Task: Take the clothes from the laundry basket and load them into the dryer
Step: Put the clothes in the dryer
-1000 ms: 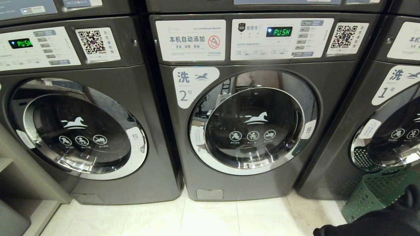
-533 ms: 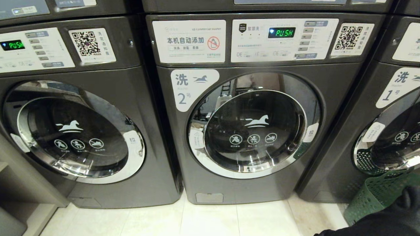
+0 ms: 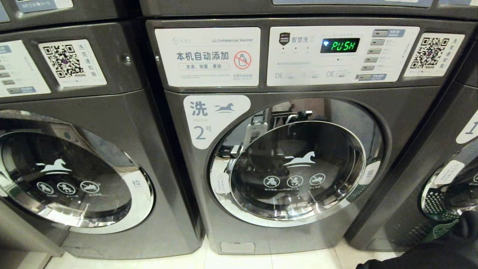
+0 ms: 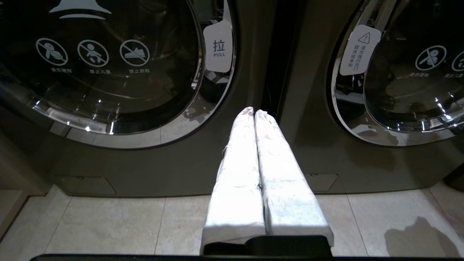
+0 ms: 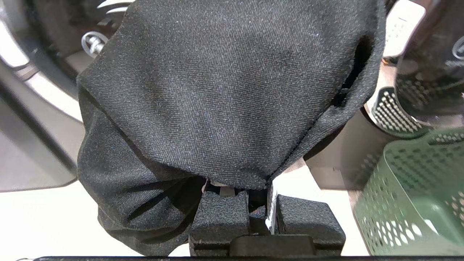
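My right hand [image 5: 259,203] is closed tight on a black cloth [image 5: 224,98], low on the right, near the green laundry basket [image 5: 413,195] on the floor. My left hand [image 4: 255,112] is shut with nothing in it, low in front of the gap between two machines. Washer number 2 [image 3: 298,168] is straight ahead with its door closed.

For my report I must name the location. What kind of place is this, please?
Most likely a self-service laundromat. A row of identical front-loading machines stands side by side, each with a number label, a QR code sticker and a display reading PUSH.
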